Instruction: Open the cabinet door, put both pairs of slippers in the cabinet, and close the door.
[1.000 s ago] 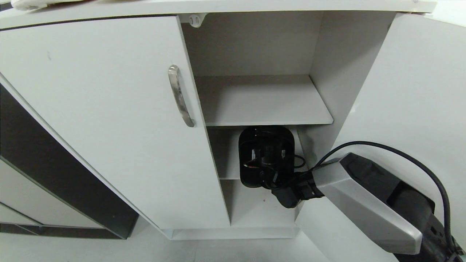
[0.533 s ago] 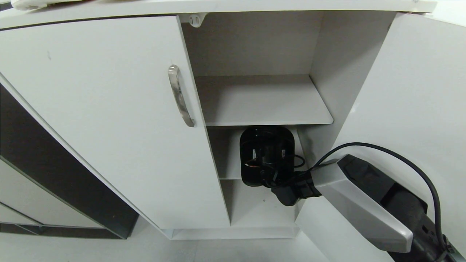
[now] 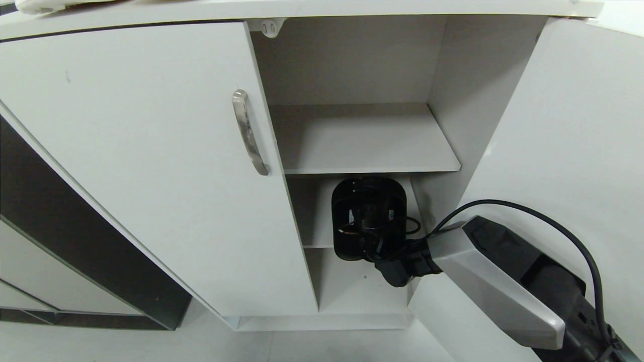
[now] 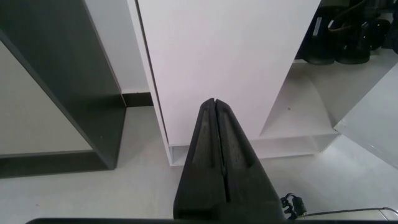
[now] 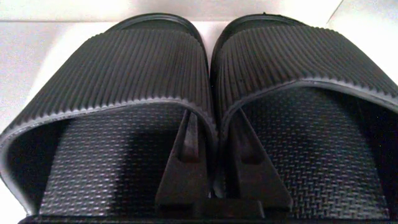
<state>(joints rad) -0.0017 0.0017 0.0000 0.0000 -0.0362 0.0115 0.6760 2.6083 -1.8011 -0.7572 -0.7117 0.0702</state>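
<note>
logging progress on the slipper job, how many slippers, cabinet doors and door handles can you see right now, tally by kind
black slippers: 2
cabinet doors: 2 (one shut, one open)
metal door handle: 1
total: 5

Pale floor (image 3: pixel 151 347), dark side panel (image 3: pixel 50 201)

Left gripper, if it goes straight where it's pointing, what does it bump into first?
The left gripper would probably hit the closed white cabinet door first; how far off that door is, the picture doesn't settle.
</note>
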